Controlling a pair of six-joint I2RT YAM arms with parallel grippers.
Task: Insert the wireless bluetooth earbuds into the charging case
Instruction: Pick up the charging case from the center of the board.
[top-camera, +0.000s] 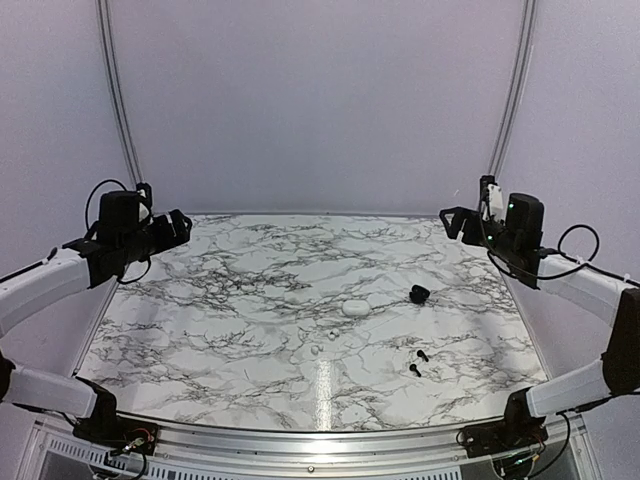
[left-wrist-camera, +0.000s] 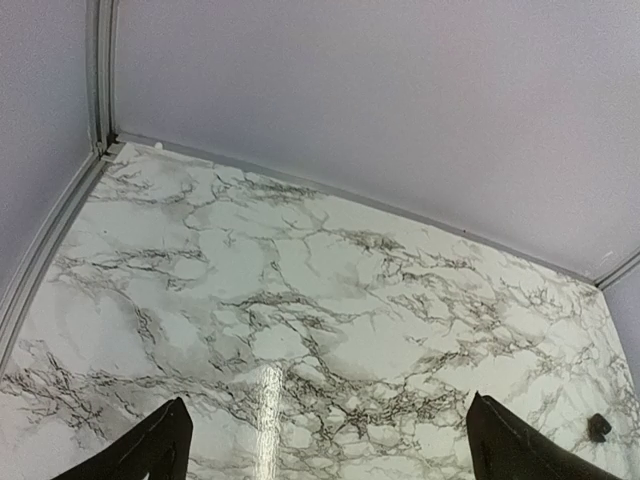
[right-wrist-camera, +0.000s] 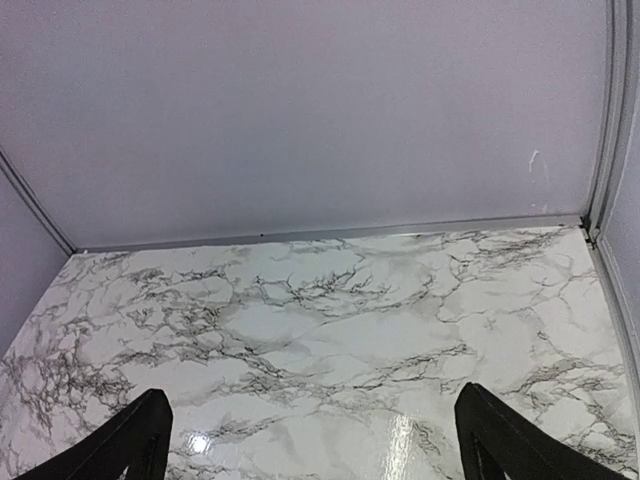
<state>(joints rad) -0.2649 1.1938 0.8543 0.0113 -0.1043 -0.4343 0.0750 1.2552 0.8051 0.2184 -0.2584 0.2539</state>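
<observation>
L gripper (left-wrist-camera: 325, 420), R gripper (right-wrist-camera: 312, 400): wide open, empty; white oval charging case (top-camera: 355, 308) on marbled counter (top-camera: 220, 300), black stemmed earbuds (top-camera: 414, 369) near.

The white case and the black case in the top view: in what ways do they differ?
Colour: the white case nearly blends into the marble, while the black case stands out sharply. Shape: the white case looks wide and low; the black case looks more compact. Place: the white case lies near the middle; the black case lies to its right, slightly farther back. Both rest on the table; lid states are unclear.
</observation>
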